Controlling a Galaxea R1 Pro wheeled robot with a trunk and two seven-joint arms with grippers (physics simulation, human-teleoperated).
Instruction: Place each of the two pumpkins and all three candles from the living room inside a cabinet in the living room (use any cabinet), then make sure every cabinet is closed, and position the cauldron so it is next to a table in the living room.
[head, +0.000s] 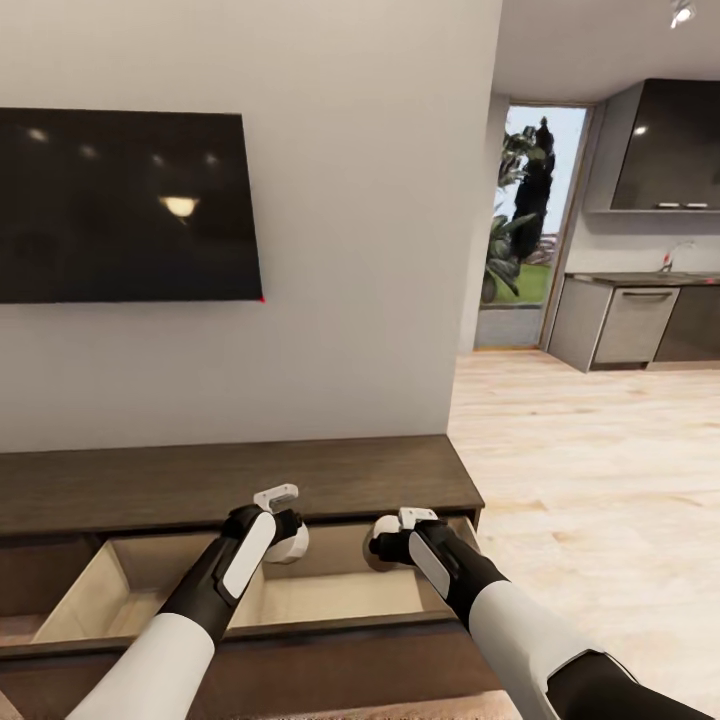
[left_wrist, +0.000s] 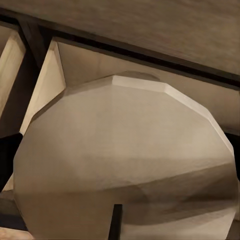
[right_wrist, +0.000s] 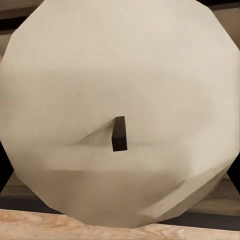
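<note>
The long dark brown cabinet (head: 200, 480) stands against the wall under the TV, with two drawers pulled out to show pale wood insides. My left gripper (head: 288, 538) hangs over the right-hand open drawer (head: 330, 595), shut on a pale beige candle (head: 298, 545). That candle's faceted top (left_wrist: 125, 150) looms close in the left wrist view, with the drawer behind it. My right gripper (head: 392, 540) hovers over the same drawer's right part, shut on a second candle (head: 384, 530). Its round top and dark wick (right_wrist: 119, 134) show in the right wrist view.
A black TV (head: 120, 205) hangs on the white wall above the cabinet. A second open drawer (head: 80, 590) lies to the left. To the right, light wood floor (head: 600, 480) runs to a kitchen with grey cupboards (head: 640, 320) and a glass door (head: 525, 220).
</note>
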